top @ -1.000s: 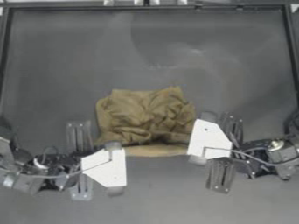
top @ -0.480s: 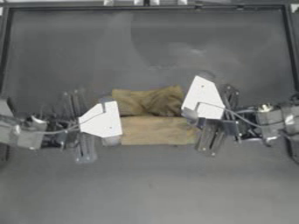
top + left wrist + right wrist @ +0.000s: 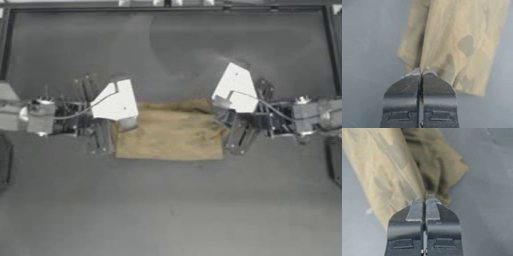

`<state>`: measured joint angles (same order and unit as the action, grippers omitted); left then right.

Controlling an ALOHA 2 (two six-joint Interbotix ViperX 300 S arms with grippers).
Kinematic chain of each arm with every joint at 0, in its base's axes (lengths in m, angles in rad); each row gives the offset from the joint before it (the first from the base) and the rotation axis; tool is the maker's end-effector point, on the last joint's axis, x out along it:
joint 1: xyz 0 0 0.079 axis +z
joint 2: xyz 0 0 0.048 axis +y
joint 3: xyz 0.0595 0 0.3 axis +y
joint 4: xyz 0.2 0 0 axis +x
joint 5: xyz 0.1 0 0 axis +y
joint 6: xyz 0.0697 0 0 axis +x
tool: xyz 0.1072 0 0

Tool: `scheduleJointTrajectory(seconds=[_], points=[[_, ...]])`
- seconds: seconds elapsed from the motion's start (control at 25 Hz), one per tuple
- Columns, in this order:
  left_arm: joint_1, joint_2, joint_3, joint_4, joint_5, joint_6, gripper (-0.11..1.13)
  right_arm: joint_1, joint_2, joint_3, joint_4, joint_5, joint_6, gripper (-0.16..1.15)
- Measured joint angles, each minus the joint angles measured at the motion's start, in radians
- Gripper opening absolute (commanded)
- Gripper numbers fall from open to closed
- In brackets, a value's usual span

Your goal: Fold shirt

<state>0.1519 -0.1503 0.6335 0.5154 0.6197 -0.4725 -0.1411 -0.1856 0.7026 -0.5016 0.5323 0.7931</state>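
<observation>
Lying on desk: shirt [image 3: 170, 135], folded into a flat rectangle near the middle of the dark desk [image 3: 167, 210].
Material: soft tan cloth, faint darker blotches, creased along the far edge.
Long axis: runs side to side between the two arms.
Left tool [image 3: 421, 71]: jaws closed, pinching the shirt's far left corner.
Right tool [image 3: 424, 199]: jaws closed, pinching the shirt's far right corner, where the cloth bunches darker.
Near edge: straight, flat on the desk.
</observation>
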Motion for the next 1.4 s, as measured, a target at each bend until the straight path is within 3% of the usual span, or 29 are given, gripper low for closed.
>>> scheduleJointTrajectory(seconds=[0.2, 0.64, 0.72, 0.8, 0.92, 1.04, 1.2, 1.4], points=[[0.057, 0.063, 0.002, -0.032, -0.063, 0.049, 0.02, -0.057, 0.034, 0.020, -0.002, -0.071, -0.011, 0.06], [0.118, 0.184, 0.003, -0.040, -0.138, 0.081, 0.04, -0.133, 0.147, 0.023, -0.006, -0.158, -0.026, 0.06], [0.121, 0.202, 0.005, -0.040, -0.143, 0.086, 0.09, -0.138, 0.161, 0.028, -0.009, -0.175, -0.026, 0.07], [0.120, 0.216, 0.003, -0.041, -0.146, 0.091, 0.22, -0.143, 0.176, 0.035, -0.009, -0.199, -0.026, 0.09], [0.121, 0.227, 0.003, -0.055, -0.146, 0.091, 0.51, -0.144, 0.195, 0.044, -0.012, -0.242, -0.026, 0.21], [0.121, 0.227, 0.002, -0.078, -0.143, 0.091, 0.75, -0.147, 0.209, 0.044, -0.011, -0.259, -0.026, 0.49], [0.121, 0.227, -0.002, -0.094, -0.141, 0.091, 0.79, -0.152, 0.213, 0.044, 0.005, -0.265, -0.026, 0.84], [0.123, 0.224, -0.002, -0.095, -0.140, 0.097, 0.79, -0.158, 0.204, 0.043, 0.017, -0.264, -0.025, 0.87]])
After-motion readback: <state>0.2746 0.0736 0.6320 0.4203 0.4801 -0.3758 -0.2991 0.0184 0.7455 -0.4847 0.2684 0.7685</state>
